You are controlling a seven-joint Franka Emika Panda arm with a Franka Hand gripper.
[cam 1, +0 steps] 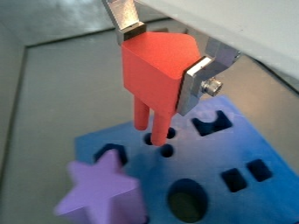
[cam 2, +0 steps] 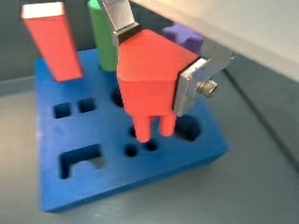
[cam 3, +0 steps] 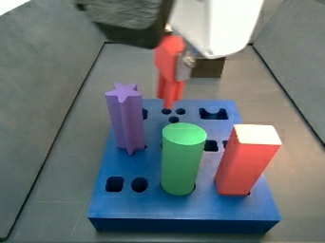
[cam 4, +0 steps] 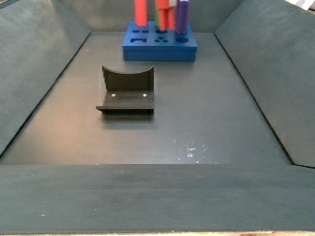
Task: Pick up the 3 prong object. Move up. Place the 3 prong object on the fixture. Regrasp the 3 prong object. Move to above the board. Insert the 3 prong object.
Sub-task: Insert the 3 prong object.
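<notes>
My gripper (cam 1: 162, 59) is shut on the 3 prong object (cam 1: 156, 74), a small red piece whose body sits between the silver fingers (cam 1: 194, 80). In both wrist views its prongs (cam 2: 152, 127) point straight down at the small round holes (cam 1: 165, 134) of the blue board (cam 2: 82, 184). In a side view the gripper (cam 3: 178, 57) holds the 3 prong object (cam 3: 169, 66) upright over the far part of the board (cam 3: 191, 211), prong tips still a little above its top. The tips have not entered. The dark fixture (cam 4: 127, 92) stands apart on the floor.
On the board stand a purple star peg (cam 3: 124, 119), a green cylinder (cam 3: 181, 157) and a tall red-orange block (cam 3: 248, 159), all toward its near side in one side view. Grey bin walls (cam 4: 50, 83) slope up round the floor. The board (cam 4: 157, 48) lies at the bin's far end.
</notes>
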